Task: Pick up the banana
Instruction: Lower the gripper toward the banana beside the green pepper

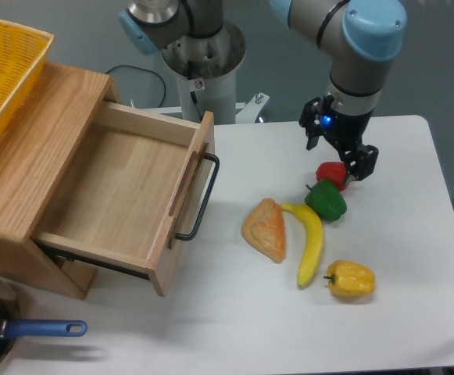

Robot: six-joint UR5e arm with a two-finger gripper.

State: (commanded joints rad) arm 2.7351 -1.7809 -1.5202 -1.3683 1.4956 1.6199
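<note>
**Banana on the table, gripper up by the peppers**

Banana lay flat on the white table, its upper end touching the green pepper, with the bread wedge just beside it and the yellow pepper near its lower tip. The gripper hung over the red pepper, apart from the banana; its jaws were spread. A wooden drawer stood open.

You see the banana lying flat on the white table, right of centre and toward the near side. It is long, slim, curved and bright yellow, with glossy skin. Its far end points up and left; its near end points toward you. The curve bows to the right. Nothing grips it.
</note>
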